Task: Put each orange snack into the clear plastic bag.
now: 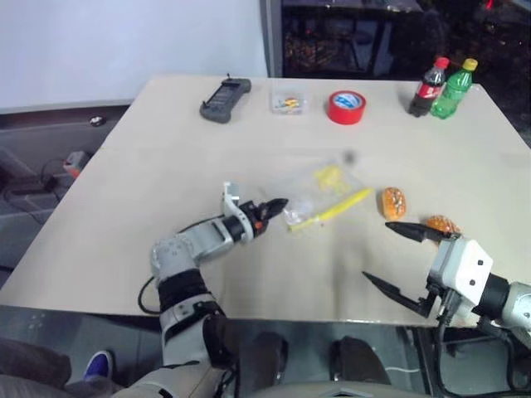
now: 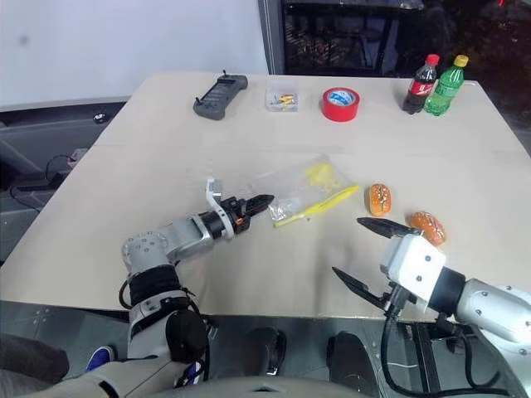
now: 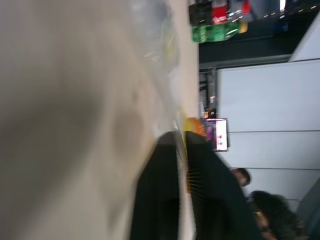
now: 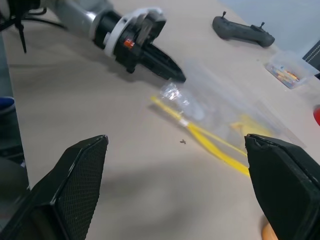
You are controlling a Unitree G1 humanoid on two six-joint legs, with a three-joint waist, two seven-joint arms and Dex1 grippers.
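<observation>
Nearest the head camera, the right gripper (image 1: 394, 257) hovers over the near right edge of the tabletop (image 1: 166, 149) with its two black fingers spread wide and nothing between them. Just beyond its upper finger lie the two orange snacks, one (image 1: 393, 202) a little farther in and the other (image 1: 441, 224) close beside the gripper's white housing; both rest on the bare tabletop, outside the bag. The clear plastic bag (image 1: 323, 192) lies flat near the middle, its yellow zip strip (image 1: 332, 211) running along the near edge. The left gripper (image 1: 279, 205) reaches in low from the left, its fingers pressed together at the bag's crumpled near-left corner, pinching the plastic there. Along the far edge stand a black controller (image 1: 225, 99), a small clear box (image 1: 288, 103), a red tape roll (image 1: 346, 107) and two bottles (image 1: 441, 88).
</observation>
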